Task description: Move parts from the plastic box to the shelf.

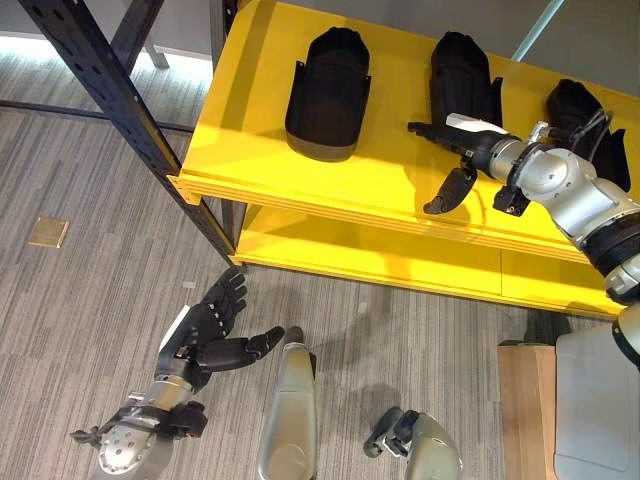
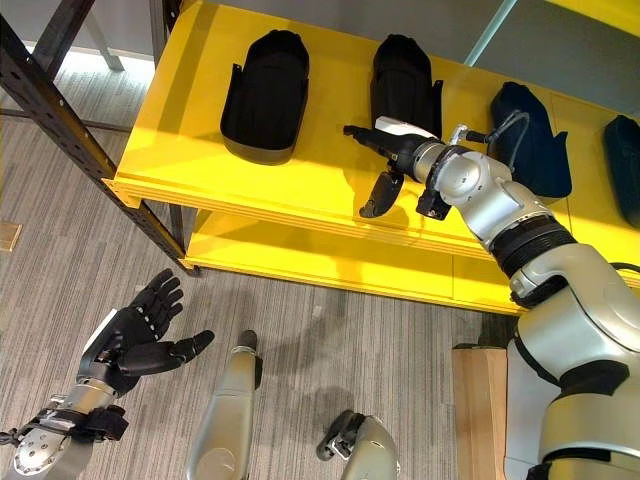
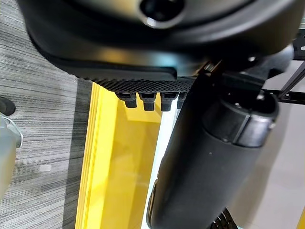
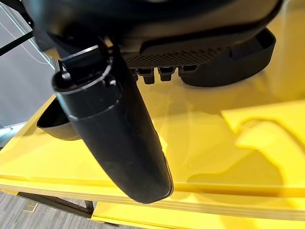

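Several black moulded parts lie on the top board of the yellow shelf (image 1: 260, 150): one at the left (image 1: 328, 92), one in the middle (image 1: 464, 75), one further right (image 1: 590, 130). My right hand (image 1: 480, 148) hovers just above the board in front of the middle part (image 4: 228, 62), fingers straight, thumb (image 4: 114, 129) hanging down, nothing in it. Another part (image 4: 57, 126) shows beside the thumb in the right wrist view. My left hand (image 1: 215, 325) is held high over the floor in front of the shelf, open and empty.
Dark steel rack uprights (image 1: 110, 90) stand at the shelf's left corner. A lower yellow board (image 1: 370, 255) runs beneath the top one. A cardboard box (image 1: 520, 410) stands on the floor at lower right. A brass floor plate (image 1: 48, 232) sits at the left.
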Available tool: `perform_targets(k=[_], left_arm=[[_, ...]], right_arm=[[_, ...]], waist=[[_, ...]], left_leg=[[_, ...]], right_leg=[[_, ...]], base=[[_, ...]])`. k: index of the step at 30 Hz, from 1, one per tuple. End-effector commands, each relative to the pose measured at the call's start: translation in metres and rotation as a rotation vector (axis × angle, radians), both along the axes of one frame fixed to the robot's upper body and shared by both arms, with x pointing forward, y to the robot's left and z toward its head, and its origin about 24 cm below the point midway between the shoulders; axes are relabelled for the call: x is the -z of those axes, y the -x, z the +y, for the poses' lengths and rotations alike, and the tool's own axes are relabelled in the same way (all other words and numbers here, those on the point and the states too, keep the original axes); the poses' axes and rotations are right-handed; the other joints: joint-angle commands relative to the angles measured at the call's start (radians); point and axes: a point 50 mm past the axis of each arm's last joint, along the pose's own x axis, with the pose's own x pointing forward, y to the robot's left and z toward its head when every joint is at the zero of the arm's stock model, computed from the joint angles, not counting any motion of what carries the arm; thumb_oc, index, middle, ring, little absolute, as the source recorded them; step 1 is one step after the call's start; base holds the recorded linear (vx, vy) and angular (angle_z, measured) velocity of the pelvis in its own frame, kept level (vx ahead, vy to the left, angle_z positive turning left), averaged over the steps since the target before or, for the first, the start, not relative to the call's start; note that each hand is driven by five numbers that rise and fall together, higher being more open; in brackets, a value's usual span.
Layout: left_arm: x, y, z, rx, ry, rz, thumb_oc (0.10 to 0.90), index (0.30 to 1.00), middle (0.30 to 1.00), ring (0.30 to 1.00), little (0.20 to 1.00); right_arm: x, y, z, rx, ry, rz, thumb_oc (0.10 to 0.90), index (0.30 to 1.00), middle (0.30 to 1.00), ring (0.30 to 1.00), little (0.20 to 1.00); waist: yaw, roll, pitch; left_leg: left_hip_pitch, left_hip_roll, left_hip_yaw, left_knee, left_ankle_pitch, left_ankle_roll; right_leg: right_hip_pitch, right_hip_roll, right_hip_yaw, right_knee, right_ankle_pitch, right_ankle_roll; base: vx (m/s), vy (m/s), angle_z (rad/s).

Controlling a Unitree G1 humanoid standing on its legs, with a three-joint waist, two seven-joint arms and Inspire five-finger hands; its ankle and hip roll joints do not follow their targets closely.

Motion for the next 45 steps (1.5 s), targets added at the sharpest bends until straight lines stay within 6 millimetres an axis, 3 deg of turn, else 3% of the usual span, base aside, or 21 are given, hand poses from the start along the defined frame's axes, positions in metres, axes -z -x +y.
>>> perform_targets(k=[1,2,4,7,8,9,10,11,12,13,15,16,39,45], left_arm=[[-0.032,0.0,-0.003,0.03,0.004,-0.175,0.9,1.0,1.0,1.0,1.0],[-0.031,0.0,-0.002,0.023,0.005,-0.177,0.9,1.0,1.0,1.0,1.0],[-0.031,-0.001,-0.002,0.011,0.011,-0.18,0.9,1.0,1.0,1.0,1.0],[-0.029,0.0,0.001,-0.02,0.02,-0.177,0.9,1.0,1.0,1.0,1.0],[-0.03,0.0,0.001,-0.022,0.019,-0.181,0.9,1.0,1.0,1.0,1.0],[-0.029,0.0,0.001,-0.025,0.021,-0.179,0.9,1.0,1.0,1.0,1.0],[-0.029,-0.001,0.001,-0.024,0.018,-0.181,0.9,1.0,1.0,1.0,1.0],[-0.029,-0.001,0.001,-0.025,0.015,-0.18,0.9,1.0,1.0,1.0,1.0],[-0.03,-0.001,0.001,-0.025,0.016,-0.182,0.9,1.0,1.0,1.0,1.0],[-0.029,-0.001,0.001,-0.025,0.016,-0.181,0.9,1.0,1.0,1.0,1.0],[-0.03,-0.001,0.0,-0.024,0.014,-0.183,0.9,1.0,1.0,1.0,1.0],[-0.03,-0.001,0.0,-0.027,0.015,-0.182,0.9,1.0,1.0,1.0,1.0],[-0.037,-0.002,0.005,-0.069,-0.005,-0.226,0.9,1.0,1.0,1.0,1.0],[-0.039,-0.003,0.005,-0.078,-0.005,-0.243,0.9,1.0,1.0,1.0,1.0]], right_arm=[[-0.065,0.01,-0.009,0.015,-0.052,-0.209,0.9,1.0,1.0,1.0,1.0],[-0.072,0.011,-0.014,0.035,-0.05,-0.239,0.9,1.0,1.0,1.0,1.0],[-0.087,0.015,-0.019,0.057,-0.054,-0.302,0.9,1.0,1.0,1.0,1.0],[-0.115,0.025,-0.03,0.108,-0.076,-0.446,0.9,1.0,1.0,1.0,1.0],[-0.119,0.026,-0.034,0.129,-0.077,-0.473,0.9,1.0,1.0,1.0,1.0],[-0.119,0.026,-0.035,0.137,-0.071,-0.478,0.9,1.0,1.0,1.0,1.0],[-0.12,0.026,-0.037,0.151,-0.062,-0.486,0.9,1.0,1.0,1.0,1.0],[-0.121,0.025,-0.038,0.171,-0.044,-0.5,0.9,1.0,1.0,1.0,1.0],[-0.121,0.025,-0.038,0.171,-0.044,-0.502,0.9,1.0,1.0,1.0,1.0],[-0.121,0.025,-0.038,0.176,-0.038,-0.502,0.9,1.0,1.0,1.0,1.0],[-0.119,0.023,-0.042,0.208,-0.008,-0.5,0.9,1.0,1.0,1.0,1.0],[-0.118,0.022,-0.043,0.216,-0.008,-0.498,0.9,1.0,1.0,1.0,1.0],[-0.092,0.01,-0.073,0.413,0.071,-0.396,0.9,1.0,1.0,1.0,1.0],[-0.087,0.007,-0.069,0.398,0.084,-0.381,0.9,1.0,1.0,1.0,1.0]], waist=[[-0.007,-0.002,-0.05],[-0.01,-0.002,-0.051],[-0.012,-0.004,-0.051],[-0.019,-0.008,-0.054],[-0.02,-0.006,-0.053],[-0.02,-0.007,-0.054],[-0.02,-0.006,-0.052],[-0.021,-0.005,-0.052],[-0.021,-0.004,-0.05],[-0.021,-0.004,-0.051],[-0.02,-0.001,-0.047],[-0.019,-0.002,-0.047],[0.032,0.028,-0.007],[0.032,0.028,-0.002]], left_leg=[[0.024,0.059,-0.06,0.074,-0.095,-0.026],[0.013,0.056,-0.06,0.063,-0.068,-0.019],[0.013,0.058,-0.06,0.06,-0.066,-0.019],[0.017,0.061,-0.065,0.072,-0.093,-0.027],[0.006,0.059,-0.064,0.063,-0.068,-0.02],[0.016,0.061,-0.065,0.071,-0.094,-0.027],[0.004,0.058,-0.065,0.063,-0.068,-0.02],[0.015,0.06,-0.065,0.069,-0.093,-0.027],[0.005,0.058,-0.064,0.062,-0.067,-0.02],[0.016,0.061,-0.064,0.069,-0.093,-0.027],[0.003,0.058,-0.064,0.062,-0.066,-0.021],[0.013,0.06,-0.066,0.07,-0.092,-0.027],[-0.037,0.039,-0.081,0.071,-0.077,-0.021],[-0.044,0.036,-0.08,0.075,-0.08,-0.019]], right_leg=[[-0.047,0.012,0.098,-0.077,0.16,0.034],[-0.056,0.012,0.093,-0.086,0.181,0.026],[-0.056,0.014,0.093,-0.088,0.182,0.026],[-0.051,0.018,0.097,-0.078,0.159,0.034],[-0.061,0.016,0.091,-0.084,0.177,0.025],[-0.052,0.018,0.095,-0.076,0.158,0.033],[-0.061,0.016,0.09,-0.083,0.178,0.025],[-0.053,0.018,0.093,-0.074,0.156,0.033],[-0.061,0.017,0.088,-0.081,0.175,0.025],[-0.052,0.018,0.092,-0.075,0.157,0.033],[-0.063,0.017,0.087,-0.078,0.175,0.024],[-0.056,0.018,0.092,-0.07,0.155,0.033],[-0.094,0.009,0.072,-0.054,0.157,0.033],[-0.101,0.008,0.072,-0.049,0.156,0.032]], base=[[-0.05,0.006,0.0],[-0.05,0.001,0.0],[0.01,-0.013,0.01],[0.04,-0.017,0.01],[0.0,0.0,0.0],[-0.06,0.005,0.01],[0.08,-0.025,0.02],[-0.06,0.007,0.0],[0.08,-0.016,0.02],[0.0,0.0,0.0],[0.0,0.0,0.0],[0.0,0.0,0.0],[0.0,-0.002,0.01],[0.0,0.0,0.02]])
